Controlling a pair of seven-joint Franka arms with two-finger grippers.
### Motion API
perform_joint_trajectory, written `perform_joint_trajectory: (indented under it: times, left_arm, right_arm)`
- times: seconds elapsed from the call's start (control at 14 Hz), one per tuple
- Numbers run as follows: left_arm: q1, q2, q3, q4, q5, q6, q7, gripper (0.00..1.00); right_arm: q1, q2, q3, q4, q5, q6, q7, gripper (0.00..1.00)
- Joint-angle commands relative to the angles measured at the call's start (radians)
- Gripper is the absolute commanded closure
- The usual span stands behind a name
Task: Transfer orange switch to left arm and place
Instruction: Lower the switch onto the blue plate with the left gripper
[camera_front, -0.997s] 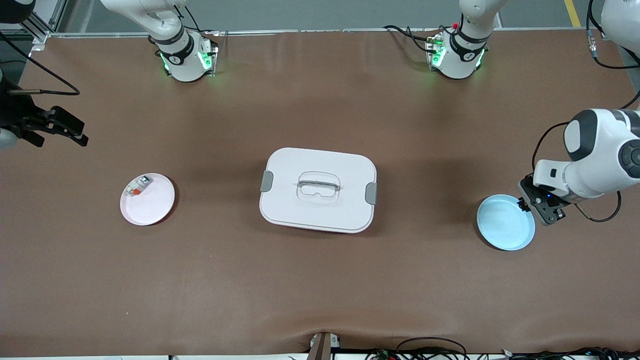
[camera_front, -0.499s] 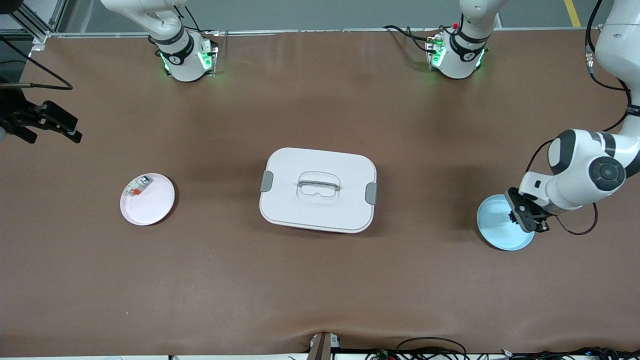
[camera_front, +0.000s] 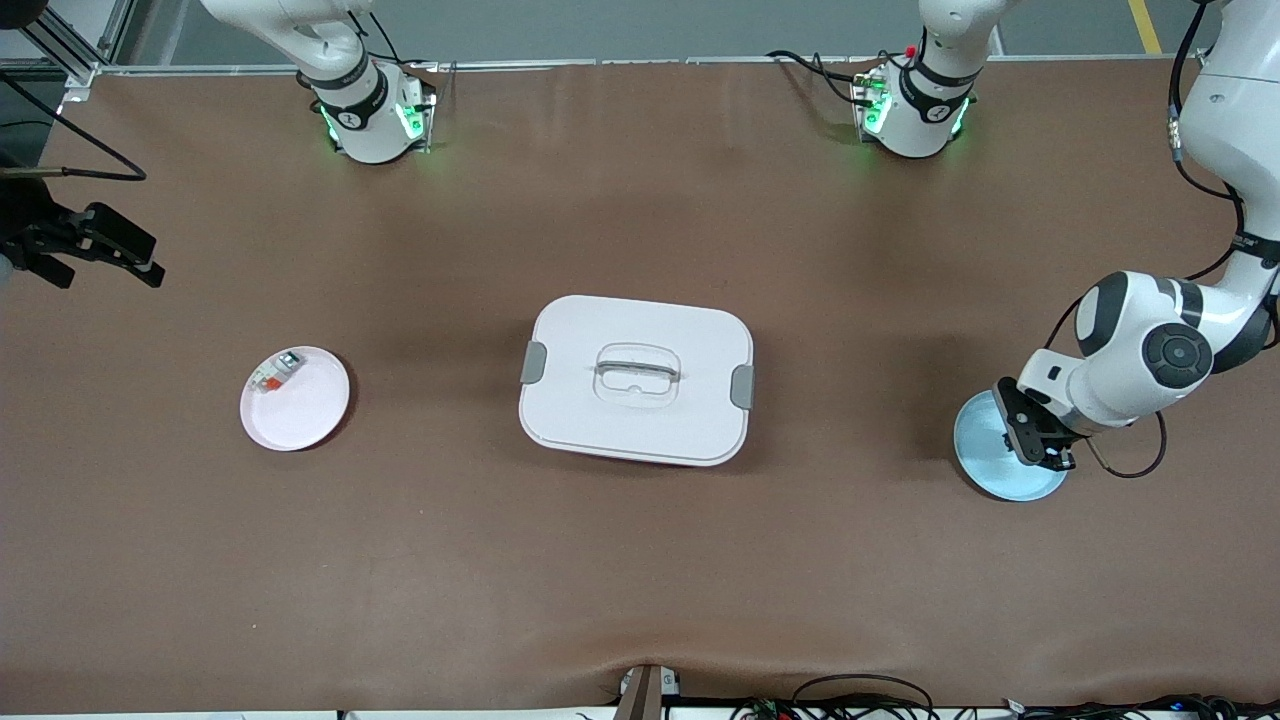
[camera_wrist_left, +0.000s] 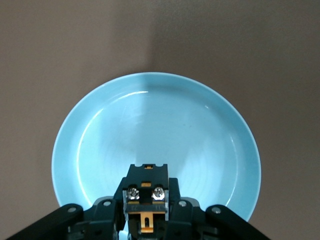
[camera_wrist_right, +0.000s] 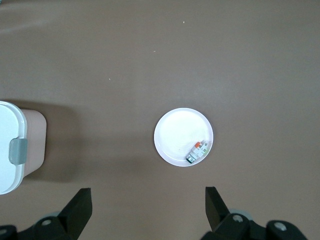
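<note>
My left gripper (camera_front: 1036, 442) is shut on the orange switch (camera_wrist_left: 146, 186), a small black part with two screws and an orange-copper tab. It holds the switch just over the light blue plate (camera_front: 975, 445) at the left arm's end of the table. In the left wrist view the plate (camera_wrist_left: 150, 120) is bare under my left gripper (camera_wrist_left: 146, 202). My right gripper (camera_front: 112, 256) is open and empty, up over the right arm's end of the table, and also shows in the right wrist view (camera_wrist_right: 148, 202). The white box (camera_front: 637, 378) stands shut in the middle.
A white plate (camera_front: 305, 410) lies toward the right arm's end and holds a small white-grey piece with a red mark (camera_front: 275, 373). The right wrist view shows that plate (camera_wrist_right: 177, 132), the piece (camera_wrist_right: 198, 151) and a corner of the box (camera_wrist_right: 10, 150).
My left gripper has moved with the switch down closer to the blue plate. My right gripper rose slightly.
</note>
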Motion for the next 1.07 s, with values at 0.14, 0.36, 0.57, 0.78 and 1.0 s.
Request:
perform_joint_trajectory:
  times: [0.14,0.36,0.57,0.78,1.0]
  left_arm:
    - [0.004,0.012,-0.009,0.008,0.052,0.015,0.017,1.0]
    - [-0.001,0.014,-0.009,0.01,0.071,0.018,0.015,1.0]
    - [-0.009,0.017,-0.009,0.011,0.082,0.018,0.017,1.0]
    - [-0.007,0.034,-0.009,0.014,0.082,0.035,0.026,0.89]
    - [-0.002,0.034,-0.009,0.011,0.082,0.043,0.037,0.56]
  right_arm:
    - [-0.018,0.017,0.005,0.03,-0.007,-0.018,0.0,0.0]
    - [-0.042,0.017,0.015,0.03,-0.004,-0.02,0.0,0.0]
    - [-0.152,0.015,0.11,0.032,-0.004,-0.021,-0.001,0.0]
    - [-0.257,0.015,0.218,0.032,-0.006,-0.02,0.0,0.0]
    - [-0.254,0.015,0.218,0.032,-0.004,-0.02,0.003,0.0]
